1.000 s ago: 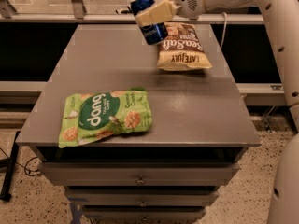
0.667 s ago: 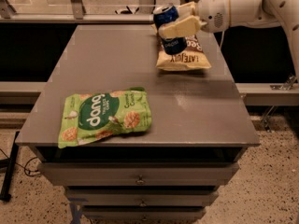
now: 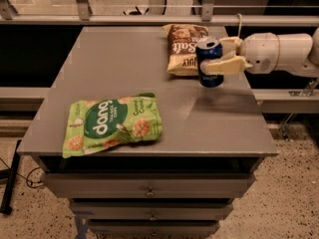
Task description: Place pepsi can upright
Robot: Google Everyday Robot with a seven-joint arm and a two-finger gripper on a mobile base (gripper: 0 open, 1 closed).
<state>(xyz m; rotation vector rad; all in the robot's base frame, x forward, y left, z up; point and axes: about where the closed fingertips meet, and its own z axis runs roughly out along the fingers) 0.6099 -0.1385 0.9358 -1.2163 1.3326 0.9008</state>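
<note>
The pepsi can (image 3: 210,63) is dark blue with a silver top. It is held upright at the right side of the grey table (image 3: 124,59), its base still a few centimetres above the surface. My gripper (image 3: 217,55) reaches in from the right and is shut on the can, with cream fingers (image 3: 227,65) around its upper half. The white arm (image 3: 279,53) extends off the right edge of the view.
A brown snack bag (image 3: 182,49) lies flat just behind and left of the can. A green Dang snack bag (image 3: 113,124) lies near the table's front left. Drawers (image 3: 149,190) sit below the tabletop. A metal rail (image 3: 149,6) runs behind the table.
The gripper has carried the can down and toward the front right, from above the brown bag, and turned it from tilted to upright above the table surface.
</note>
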